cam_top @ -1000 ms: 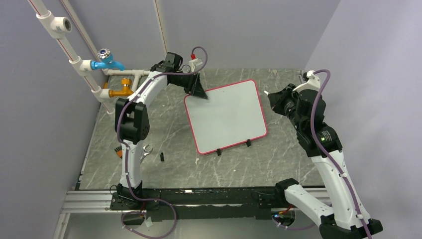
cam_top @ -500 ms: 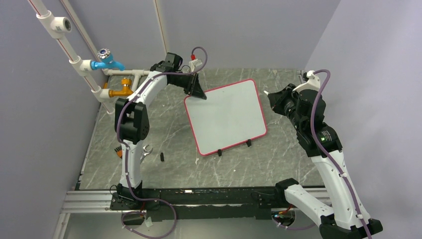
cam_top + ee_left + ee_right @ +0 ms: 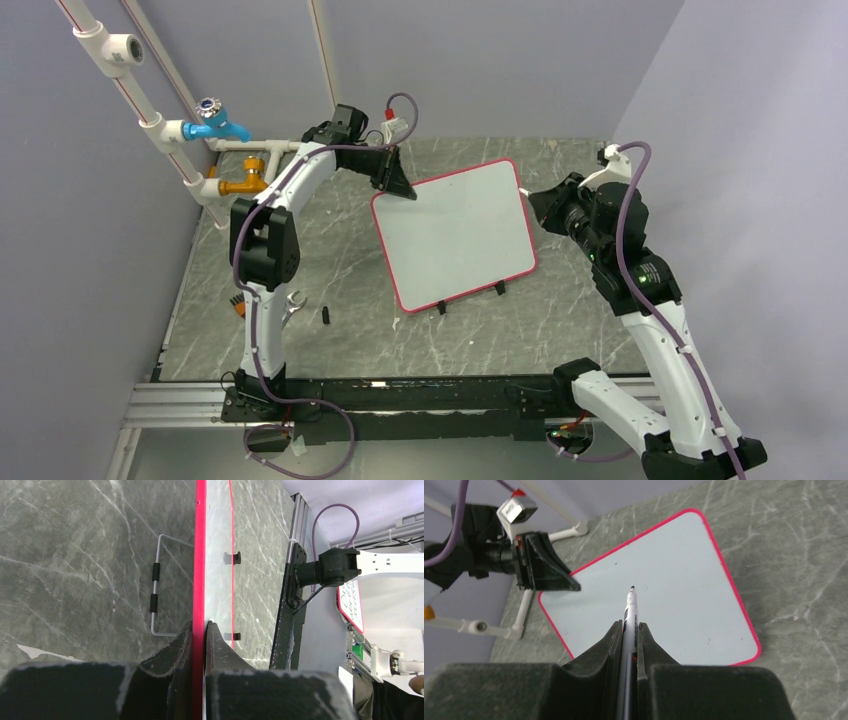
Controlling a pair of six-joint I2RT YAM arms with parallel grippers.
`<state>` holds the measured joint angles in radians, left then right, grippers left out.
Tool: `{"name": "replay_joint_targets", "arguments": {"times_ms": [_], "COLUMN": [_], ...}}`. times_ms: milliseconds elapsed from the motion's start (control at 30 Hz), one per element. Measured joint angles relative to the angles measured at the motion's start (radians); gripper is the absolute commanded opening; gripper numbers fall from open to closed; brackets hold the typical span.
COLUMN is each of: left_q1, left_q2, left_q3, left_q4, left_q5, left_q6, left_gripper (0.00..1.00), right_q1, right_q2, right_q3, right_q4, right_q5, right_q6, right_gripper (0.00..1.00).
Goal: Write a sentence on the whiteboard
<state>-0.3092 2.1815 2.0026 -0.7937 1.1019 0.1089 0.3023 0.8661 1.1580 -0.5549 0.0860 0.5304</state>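
Note:
The whiteboard (image 3: 455,235), white with a thin red rim, stands tilted on a wire stand (image 3: 156,587) in the middle of the table. Its face is blank; no sentence shows on it. My left gripper (image 3: 398,188) is shut on the board's far left corner; in the left wrist view its jaws (image 3: 200,630) clamp the red rim edge-on. My right gripper (image 3: 540,203) hovers just off the board's right edge and is shut on a white marker (image 3: 630,612). The marker's black tip points at the whiteboard (image 3: 664,595), above its upper middle and not touching it.
White pipes with a blue tap (image 3: 215,125) and an orange valve (image 3: 245,183) stand at the back left. A wrench (image 3: 293,305) and a small black piece (image 3: 326,314) lie front left. Two black clips (image 3: 440,306) sit under the board's near edge. Purple walls close both sides.
My right arm has shifted a little to the left, bringing the marker closer to the board's right edge. The left arm and the board have not moved.

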Motion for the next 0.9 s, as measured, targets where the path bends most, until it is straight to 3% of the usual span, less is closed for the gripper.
{"name": "replay_joint_targets", "arguments": {"times_ms": [400,600,900], "left_q1": [-0.076,-0.091,-0.111], "left_q2": [-0.138,-0.181,-0.201], "left_q3": [-0.085,-0.130,-0.134], "left_q4": [0.078,0.117,0.108], "left_q5": [-0.130,-0.172,-0.209], "left_q6": [-0.013,-0.021,-0.003], "left_gripper": [0.00,0.00,0.00], "right_q1": [0.050,0.196,0.383], "right_q2": [0.039,0.126,0.222], "right_q3": [-0.126,-0.132,-0.127], "right_q4": [0.168,0.207,0.257], "right_q5": [-0.359,-0.373,-0.254], "right_q6": [-0.084,-0.122,-0.151], "right_gripper": [0.00,0.00,0.00]}}
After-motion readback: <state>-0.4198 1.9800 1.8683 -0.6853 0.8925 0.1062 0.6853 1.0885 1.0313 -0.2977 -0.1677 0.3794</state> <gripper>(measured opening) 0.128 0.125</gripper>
